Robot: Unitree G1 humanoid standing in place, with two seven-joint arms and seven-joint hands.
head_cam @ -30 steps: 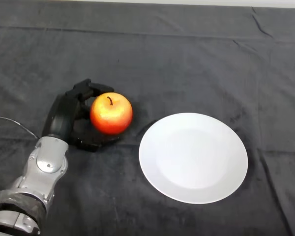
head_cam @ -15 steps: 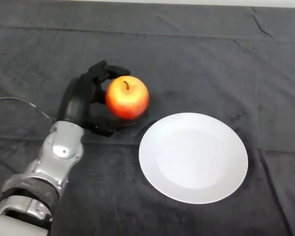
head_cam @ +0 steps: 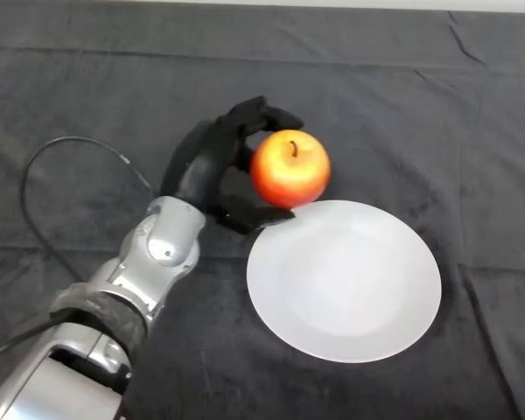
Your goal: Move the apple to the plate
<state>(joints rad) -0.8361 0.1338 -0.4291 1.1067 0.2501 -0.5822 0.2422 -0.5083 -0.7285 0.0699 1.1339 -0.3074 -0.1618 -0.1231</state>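
**Apple held at the plate's upper-left edge**

The left hand (head_cam: 212, 168), black on a silver-grey arm rising from the lower left of the frame, has its fingers and thumb curled round a red-and-yellow apple (head_cam: 290, 168), stem up. The apple sits just above centre, over the upper-left rim of the white plate (head_cam: 344, 280) on the dark cloth (head_cam: 437, 114).

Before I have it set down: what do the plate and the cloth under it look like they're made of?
The round white plate looks like glazed ceramic or hard melamine: smooth, evenly white, with a soft sheen and a shallow raised rim. I can't tell which. The dark grey cloth over the table looks like a soft, matte, napped fabric, felt or fleece, judging by its creases and wrinkles.
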